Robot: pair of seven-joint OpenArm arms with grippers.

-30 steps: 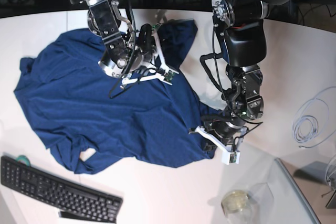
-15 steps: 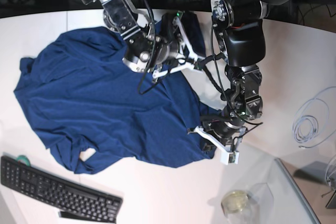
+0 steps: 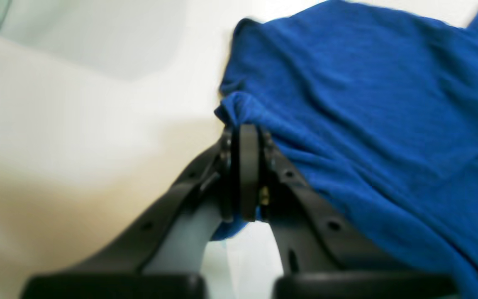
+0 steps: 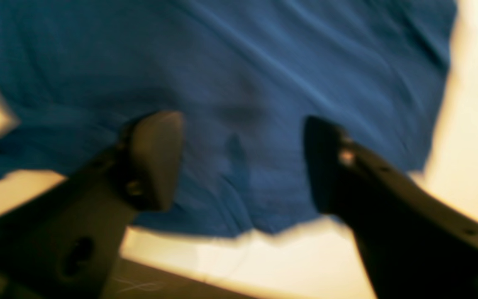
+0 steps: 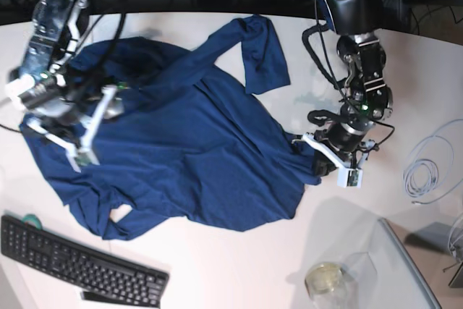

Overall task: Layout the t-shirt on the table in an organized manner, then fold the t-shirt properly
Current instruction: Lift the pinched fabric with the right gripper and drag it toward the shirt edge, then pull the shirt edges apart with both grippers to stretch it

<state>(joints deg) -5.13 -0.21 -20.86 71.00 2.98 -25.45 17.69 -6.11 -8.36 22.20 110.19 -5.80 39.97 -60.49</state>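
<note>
Since half a second ago the right gripper (image 5: 72, 139) has swung from the shirt's upper middle, near the collar end, across to the left part of the shirt, and it now hangs over the sleeve end of the t-shirt (image 5: 181, 157) with its two fingers (image 4: 156, 158) spread wide and nothing between them. That wrist view is blurred, but blue cloth fills the gap under the fingers. Over the same stretch one flap of fabric has been drawn out toward the table's back edge. At the opposite hem the left gripper (image 5: 325, 161) has its fingers pressed together, pinching a small bunched fold of the navy cloth, clearly seen from the left wrist (image 3: 243, 137). Wrinkled and only partly spread, the shirt lies across the white tabletop, with a black keyboard (image 5: 79, 262) just beyond its near hem and a coiled white cable (image 5: 427, 168) well apart
</note>
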